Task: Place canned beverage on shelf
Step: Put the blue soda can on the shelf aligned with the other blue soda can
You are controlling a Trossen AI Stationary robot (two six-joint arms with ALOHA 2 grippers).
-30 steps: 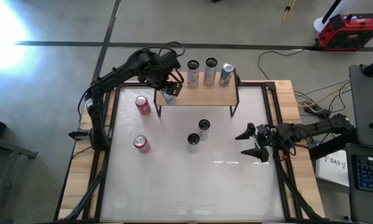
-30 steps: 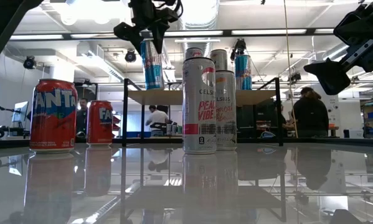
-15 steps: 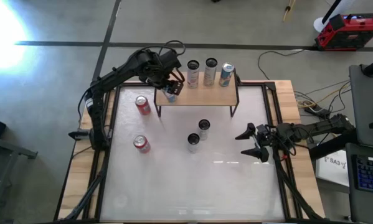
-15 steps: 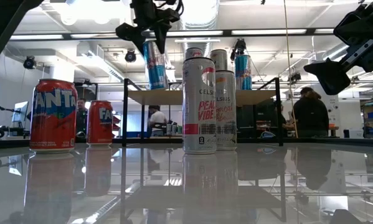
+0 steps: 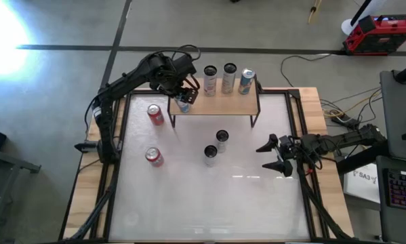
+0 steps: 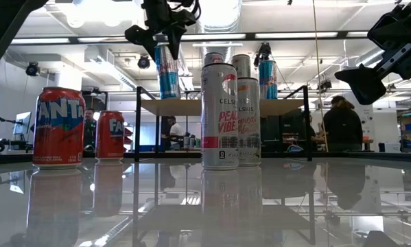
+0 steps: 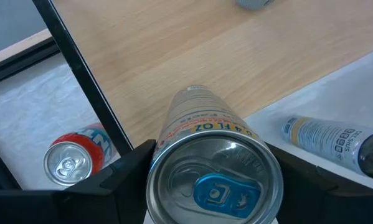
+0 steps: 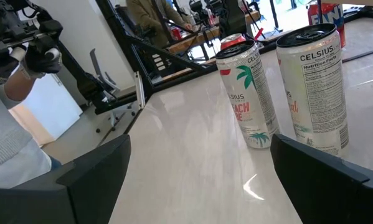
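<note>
High view: shelf (image 5: 219, 104) at the tabletop's (image 5: 209, 203) far edge carries three upright cans (image 5: 228, 78). Left gripper (image 5: 183, 99) hangs over the shelf's left end, fingers pinching a blue can (image 6: 166, 71) by its top. Two red cans (image 5: 155, 114) stand left, two tall cans (image 5: 215, 146) mid-tabletop. Right gripper (image 5: 276, 154) waits at right, fingers spread.

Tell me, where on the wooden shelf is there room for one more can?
The shelf is bare along its front edge from the middle to the right end. Its back holds three cans in a row. The left end is crowded: the left gripper holds a blue can there.
</note>
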